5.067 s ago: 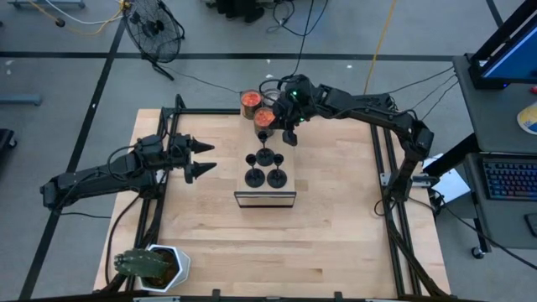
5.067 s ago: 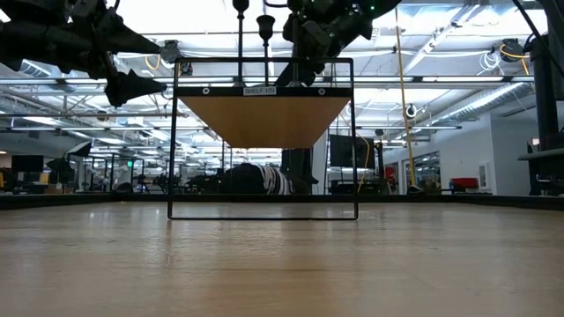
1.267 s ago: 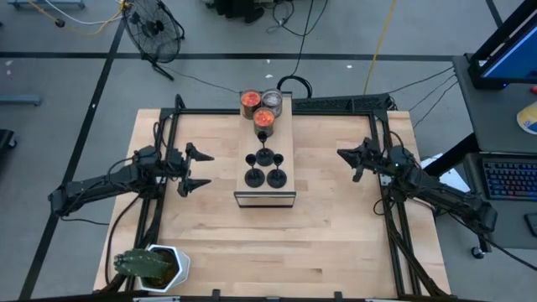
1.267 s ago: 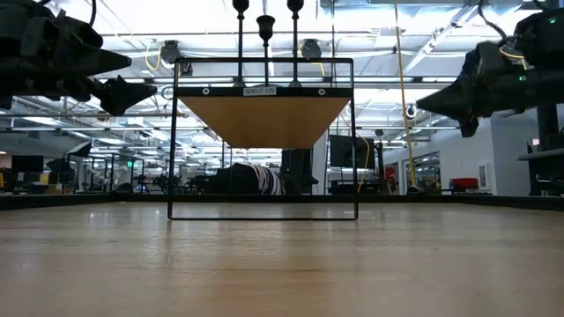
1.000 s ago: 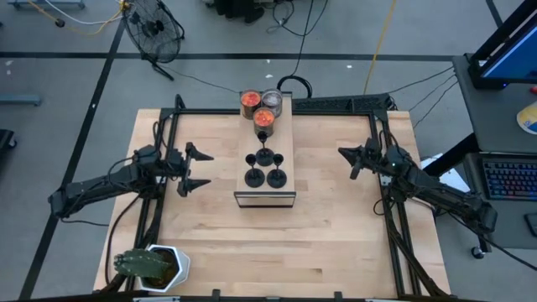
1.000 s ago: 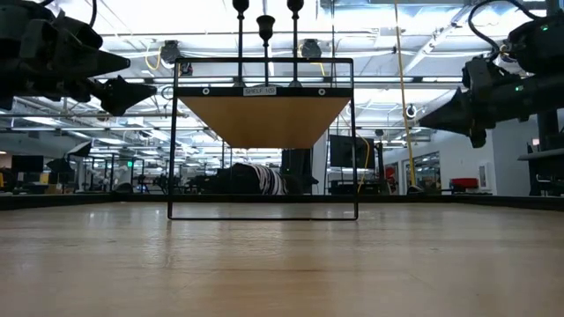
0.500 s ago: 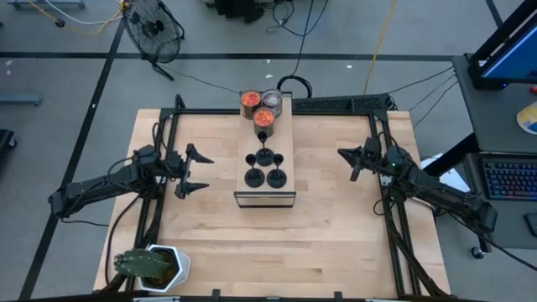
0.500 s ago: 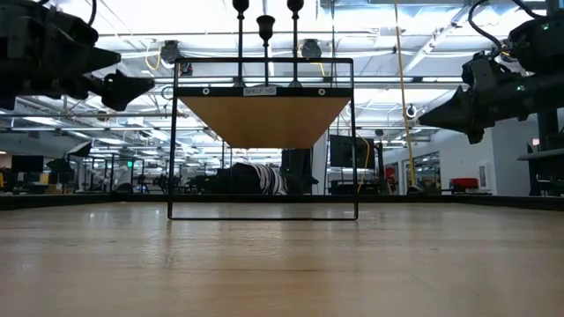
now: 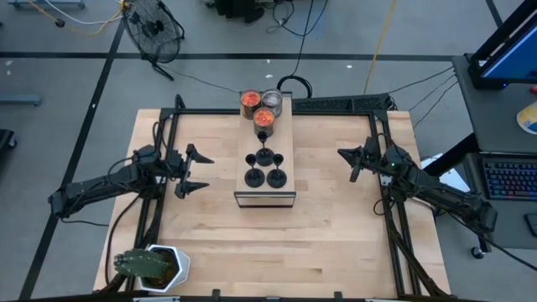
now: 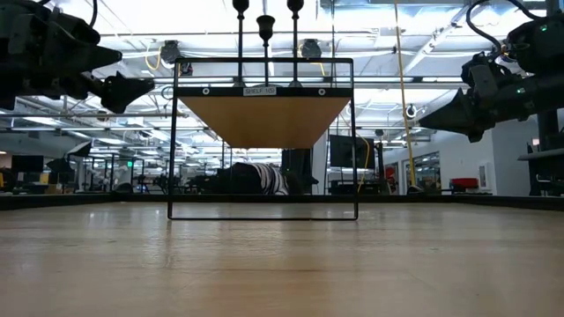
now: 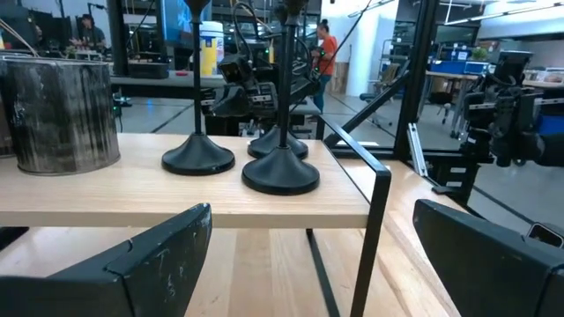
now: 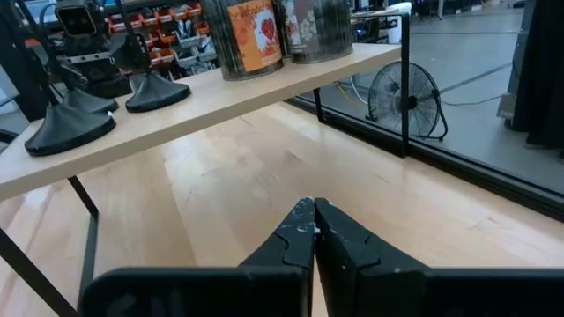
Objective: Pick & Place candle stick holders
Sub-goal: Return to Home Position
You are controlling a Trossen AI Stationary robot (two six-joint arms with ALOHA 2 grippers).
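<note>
Left gripper [image 9: 200, 171] hangs left of the shelf [image 9: 265, 199], spread wide and empty. The right gripper [image 12: 310, 211], closed and empty, has pulled back to the right side of the table [image 9: 336, 252]. Three candle stick holders [image 9: 265, 168] stand unmoved on the shelf, with jars [image 9: 260, 107] behind.

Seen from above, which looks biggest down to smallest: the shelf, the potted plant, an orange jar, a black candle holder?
1. shelf
2. potted plant
3. orange jar and candle holder: about alike, so not ranked.
</note>
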